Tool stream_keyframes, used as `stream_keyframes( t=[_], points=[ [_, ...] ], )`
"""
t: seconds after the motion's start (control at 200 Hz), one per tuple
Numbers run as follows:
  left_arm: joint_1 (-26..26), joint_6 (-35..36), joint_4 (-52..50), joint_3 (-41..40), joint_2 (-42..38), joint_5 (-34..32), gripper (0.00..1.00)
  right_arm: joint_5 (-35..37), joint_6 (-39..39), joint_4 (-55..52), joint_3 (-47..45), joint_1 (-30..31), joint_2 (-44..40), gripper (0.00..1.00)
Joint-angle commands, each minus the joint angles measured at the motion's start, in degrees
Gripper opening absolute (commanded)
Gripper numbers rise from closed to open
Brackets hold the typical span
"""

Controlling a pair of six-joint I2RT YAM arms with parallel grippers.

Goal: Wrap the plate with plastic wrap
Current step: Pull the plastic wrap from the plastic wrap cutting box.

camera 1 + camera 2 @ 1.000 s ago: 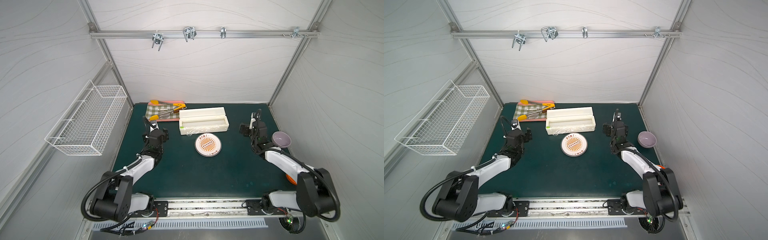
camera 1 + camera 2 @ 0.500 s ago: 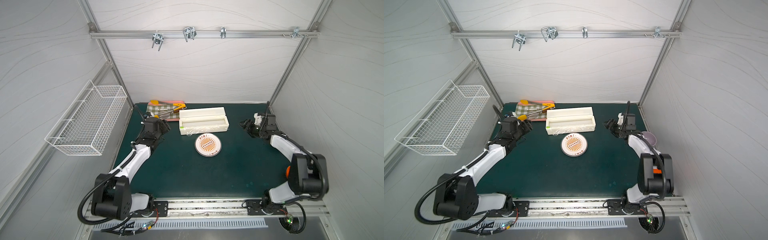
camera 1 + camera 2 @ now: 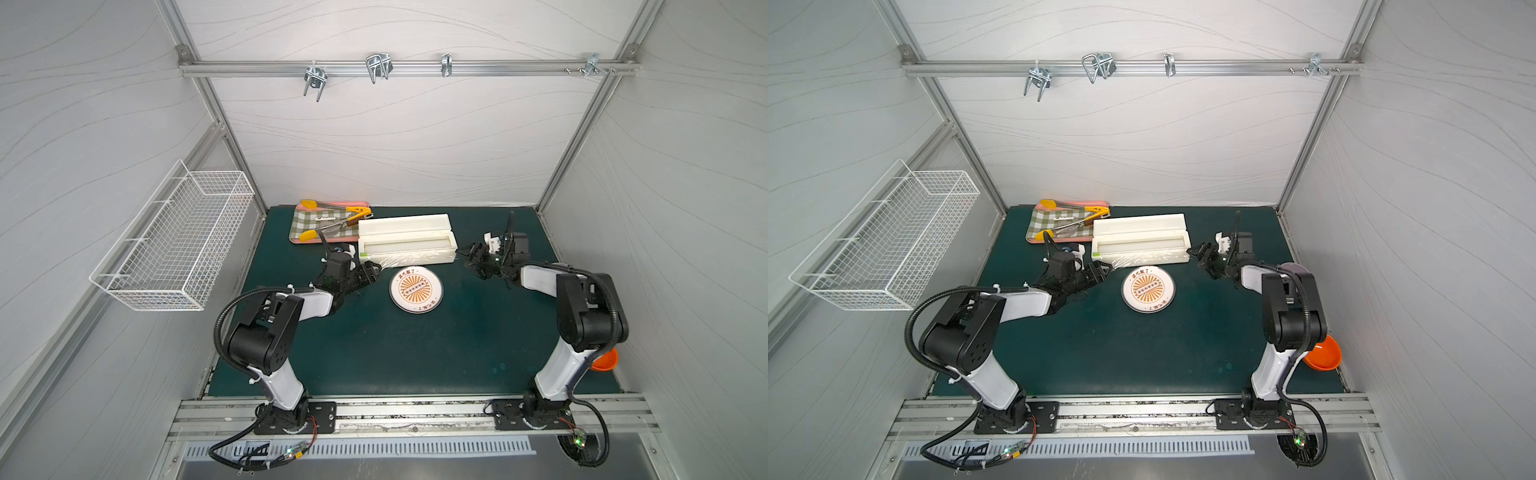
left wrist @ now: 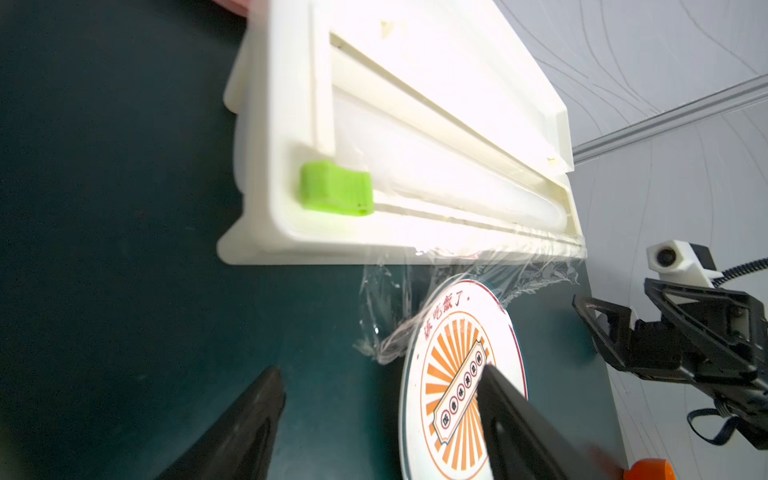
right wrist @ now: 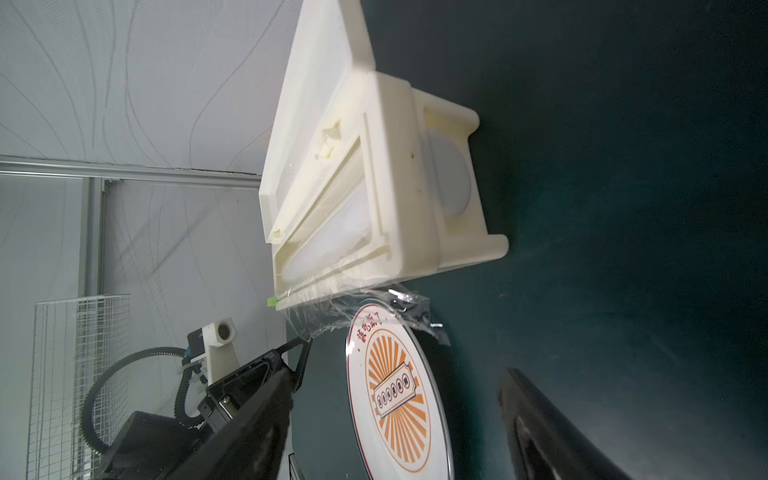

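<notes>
Left hand [image 3: 373, 273] and right hand [image 3: 465, 258] neared the plate [image 3: 417, 289].

Around my dark green bench [image 3: 415, 357]: pale grey wall panels with thin wavy lines [image 3: 395, 137] on three sides. Silver aluminium crossbar [image 3: 498, 67] high on the back wall, small metal hooks [image 3: 376, 68] hanging. White wire basket [image 3: 174, 245] on the left wall. Light even.

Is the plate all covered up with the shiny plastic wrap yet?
No, the plastic wrap only reaches the edge of the plate beside the dispenser box.
</notes>
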Motion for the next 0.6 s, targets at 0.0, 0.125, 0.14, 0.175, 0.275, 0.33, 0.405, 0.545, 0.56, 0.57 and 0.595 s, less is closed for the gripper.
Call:
stream_keyframes(
  t=[0.0,0.125,0.14,0.175,0.275,0.33,0.405,0.545,0.56,0.57,0.595],
  points=[
    [-0.33,-0.5,9.59,1.51,2.5,2.01,0.76,-1.87,2.34,5.21,1.45,0.53,2.36,0.79],
    [-0.43,-0.58,12.45,1.85,5.45,3.01,0.7,-1.56,2.13,6.17,3.1,1.54,4.83,0.77],
    [-0.43,-0.69,12.78,1.84,5.6,3.12,0.7,-1.48,2.12,6.32,3.28,1.64,5.09,0.77],
    [-0.43,-0.7,13.31,1.75,5.92,3.24,0.68,-1.02,1.84,6.2,3.76,1.99,5.43,0.76],
    [-0.52,-0.52,14.0,1.44,6.15,3.5,0.66,-0.31,1.01,5.68,5.39,2.91,6.76,0.75],
    [-0.63,-0.36,14.46,1.39,6.25,3.46,0.65,-0.26,0.82,5.74,6.04,3.39,7.66,0.74],
    [-0.78,-0.35,14.85,1.68,6.63,3.93,0.64,-0.19,0.75,5.9,6.52,3.72,8.54,0.72],
    [-0.78,-0.51,15.74,1.94,8.08,5.1,0.57,-0.25,0.83,6.61,6.43,3.74,9.52,0.68],
    [-0.78,-0.59,15.83,1.92,8.16,5.2,0.56,-0.32,0.83,6.7,6.43,3.73,9.56,0.68],
    [-0.78,-0.57,15.87,1.92,8.27,5.22,0.55,-0.39,0.83,6.75,6.43,3.75,9.57,0.67],
    [-0.78,-0.69,15.96,1.92,8.44,5.41,0.52,-0.47,0.75,6.84,6.35,3.65,9.65,0.66]
  ],
)
